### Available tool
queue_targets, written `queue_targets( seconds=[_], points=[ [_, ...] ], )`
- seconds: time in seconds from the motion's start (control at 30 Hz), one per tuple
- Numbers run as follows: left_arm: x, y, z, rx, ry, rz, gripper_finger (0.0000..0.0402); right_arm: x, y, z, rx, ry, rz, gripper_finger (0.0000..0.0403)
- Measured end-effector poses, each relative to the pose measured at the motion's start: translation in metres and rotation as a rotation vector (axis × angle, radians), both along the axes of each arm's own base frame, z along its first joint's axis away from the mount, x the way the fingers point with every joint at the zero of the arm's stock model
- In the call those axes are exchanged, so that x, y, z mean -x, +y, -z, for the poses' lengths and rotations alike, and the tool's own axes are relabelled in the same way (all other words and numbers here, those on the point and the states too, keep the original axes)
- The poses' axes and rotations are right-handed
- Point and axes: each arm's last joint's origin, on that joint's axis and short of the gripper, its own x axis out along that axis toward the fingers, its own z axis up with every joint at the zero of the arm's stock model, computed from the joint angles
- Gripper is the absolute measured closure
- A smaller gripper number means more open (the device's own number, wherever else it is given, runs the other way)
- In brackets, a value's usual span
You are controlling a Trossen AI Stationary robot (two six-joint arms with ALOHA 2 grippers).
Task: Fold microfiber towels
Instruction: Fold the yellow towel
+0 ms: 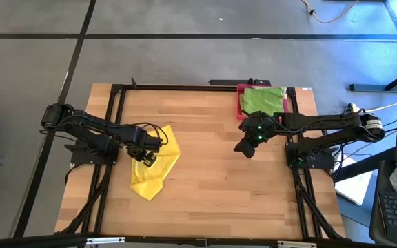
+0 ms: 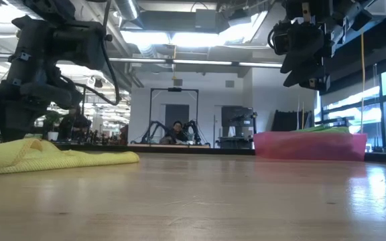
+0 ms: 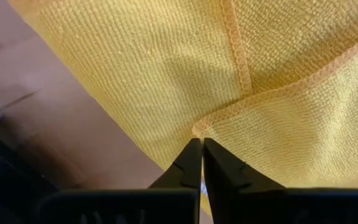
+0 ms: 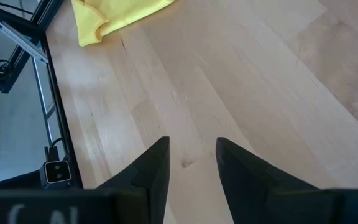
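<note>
A yellow microfiber towel (image 1: 156, 167) lies rumpled on the left half of the wooden table; it also shows in the low view (image 2: 39, 155) and the right wrist view (image 4: 114, 15). My left gripper (image 1: 145, 156) is down at the towel's left side, fingers shut (image 3: 201, 152) at a hemmed corner. A bright green towel (image 1: 262, 100) lies in the pink-red tray (image 1: 240, 103) at the far right. My right gripper (image 1: 245, 147) is open and empty (image 4: 191, 158), raised above the bare table near the tray. My left gripper has its shut fingertips at a hemmed corner (image 3: 199, 129) of the yellow towel, where one layer lies over another. The fingers come from above, slanting down. Whether cloth is pinched between the tips, I cannot tell. The towel lies slack on the table.
The pink-red tray (image 2: 310, 145) stands at the table's far right edge. Black frame rails (image 1: 116, 124) run along the table's left, right and far sides. Bare wood (image 1: 212, 179) lies between the two arms. A person (image 2: 177, 132) sits far off in the room.
</note>
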Motion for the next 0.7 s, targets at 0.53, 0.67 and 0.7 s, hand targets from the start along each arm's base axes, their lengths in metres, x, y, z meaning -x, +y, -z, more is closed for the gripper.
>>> queue_targets(
  seconds=[0.53,0.67,0.7],
  points=[
    [-0.035,-0.001,-0.039,-0.006,-0.21,0.019,0.0401,0.0,0.0,0.0,0.001,0.0,0.003,0.027],
    [-0.062,0.0,-0.074,-0.062,-0.434,-0.015,0.0401,0.0,0.0,0.0,0.002,0.0,0.003,0.027],
    [-0.069,-0.002,-0.083,-0.072,-0.498,-0.024,0.0401,0.0,0.0,0.0,0.002,0.0,0.002,0.027]
  ],
)
